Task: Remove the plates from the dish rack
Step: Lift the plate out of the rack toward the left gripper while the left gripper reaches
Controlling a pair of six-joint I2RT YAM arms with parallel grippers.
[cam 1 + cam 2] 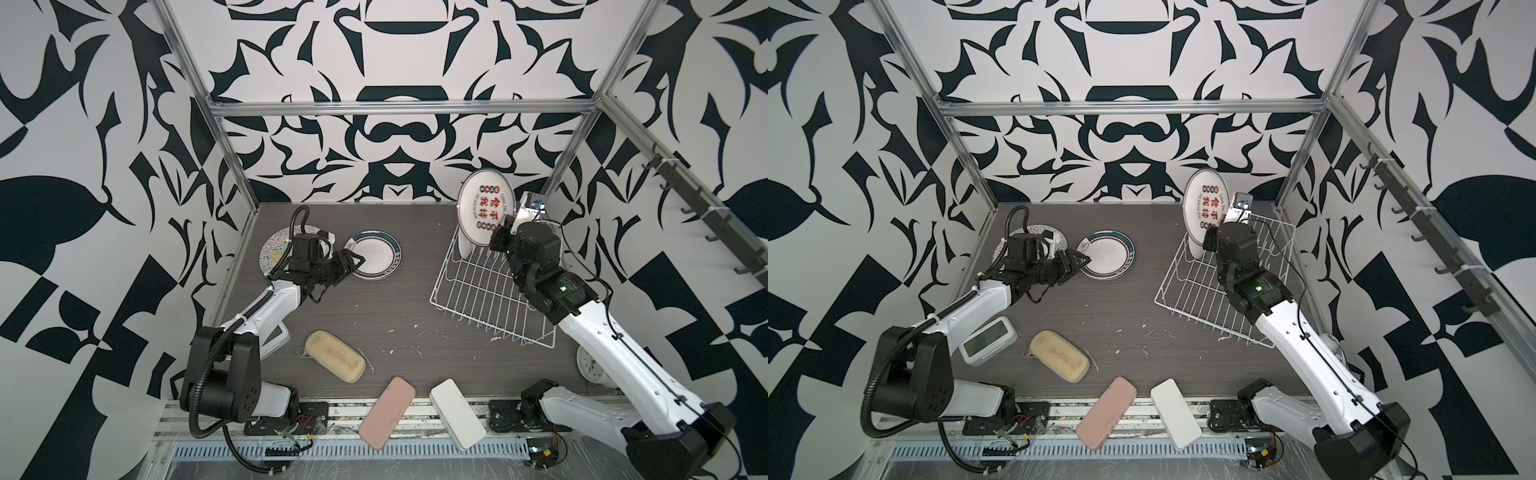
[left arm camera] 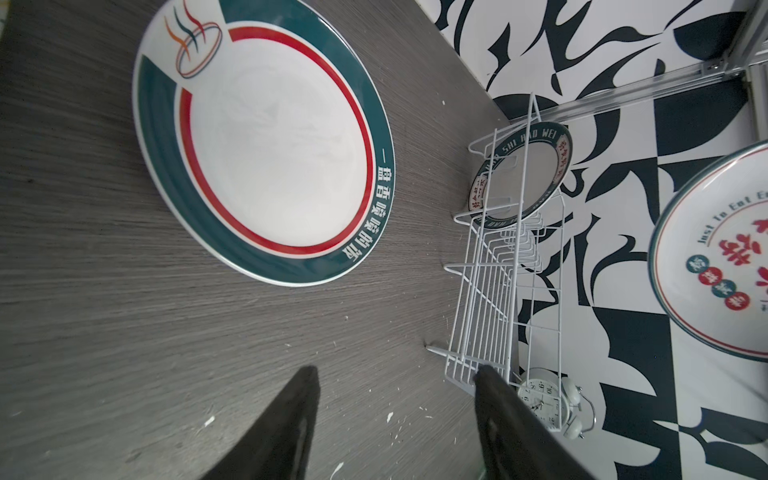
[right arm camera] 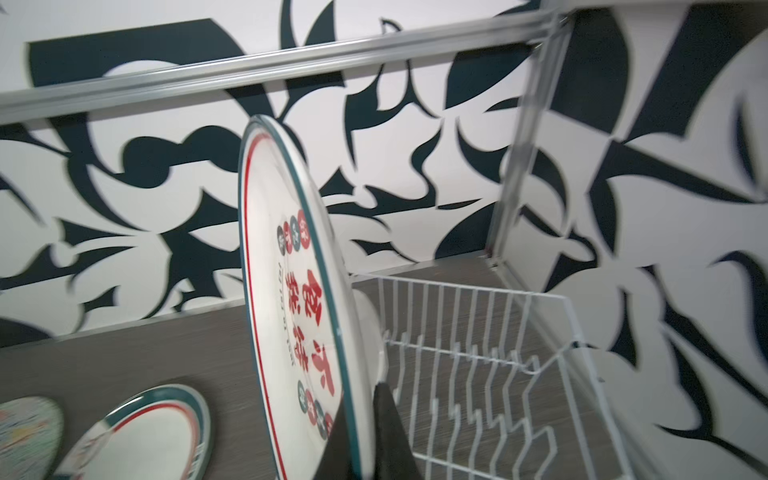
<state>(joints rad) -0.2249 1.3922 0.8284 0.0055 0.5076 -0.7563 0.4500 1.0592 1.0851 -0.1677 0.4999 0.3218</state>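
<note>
Grey wood-grain table (image 1: 399,316) carries everything. On its right side sits the white wire rack (image 1: 478,286), set askew to the table edge, most of its prong rows bare. At its far end one lettered plate (image 2: 528,174) stands on edge between the prongs.

Above that same end the right gripper (image 3: 361,432) pinches the rim of the red-character plate (image 1: 486,205), one finger on the printed face and one on the back. It is held upright, clear of the wires, well above the lettered plate.

On the table's left the green-red plate (image 1: 376,259) lies flat, face up. The left gripper (image 1: 360,261) hovers well above its rim with jaws spread, gripping nothing; the left wrist view shows bare table between the fingers (image 2: 291,415). The squiggle plate (image 1: 276,249) lies flat just beside the green-red one, partly hidden under the left arm.

Near the front a beige pad (image 1: 334,357) lies on the table. A pink pad (image 1: 386,411) and a white pad (image 1: 457,413) lie side by side, overhanging the front edge. A digital clock (image 1: 988,340) sits under the left arm. A round clock (image 1: 590,363) shows past the rack's near corner, half hidden by the right arm.
</note>
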